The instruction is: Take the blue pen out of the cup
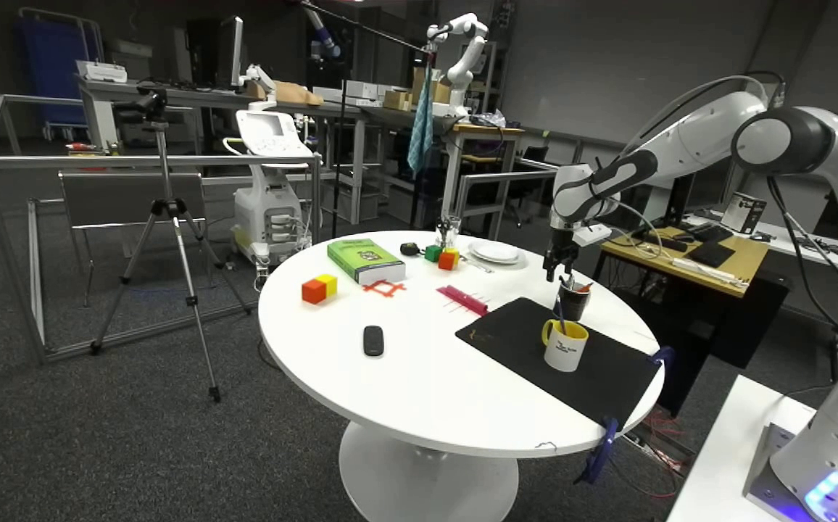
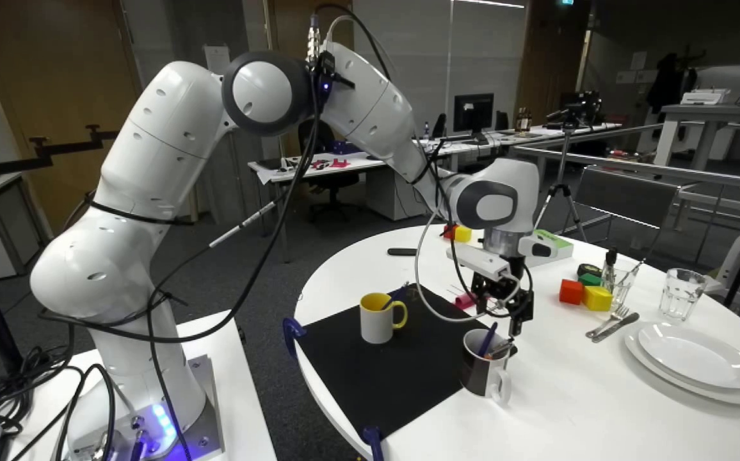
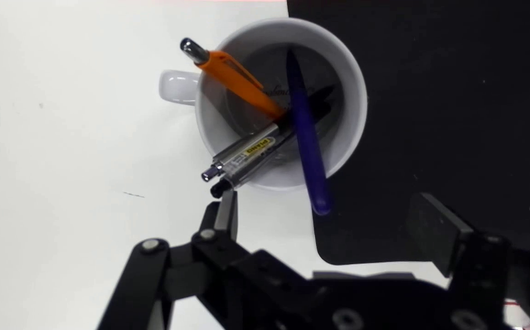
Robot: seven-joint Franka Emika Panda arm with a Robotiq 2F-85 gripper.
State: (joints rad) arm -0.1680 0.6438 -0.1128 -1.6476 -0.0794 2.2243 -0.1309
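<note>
The pale cup with a yellow inside stands on the black mat with a dark blue pen leaning in it; it also shows in an exterior view. A second mug, black and white, stands at the mat's edge. It holds another blue pen, an orange pen and clear pens. My gripper is open and empty above this second mug; it also shows in an exterior view. The blue pen's upper end shows between the fingers, untouched as far as I see.
The black mat is clamped to the round white table. White plates, cutlery, glasses, colored blocks, a green book and a black device stand or lie on the table.
</note>
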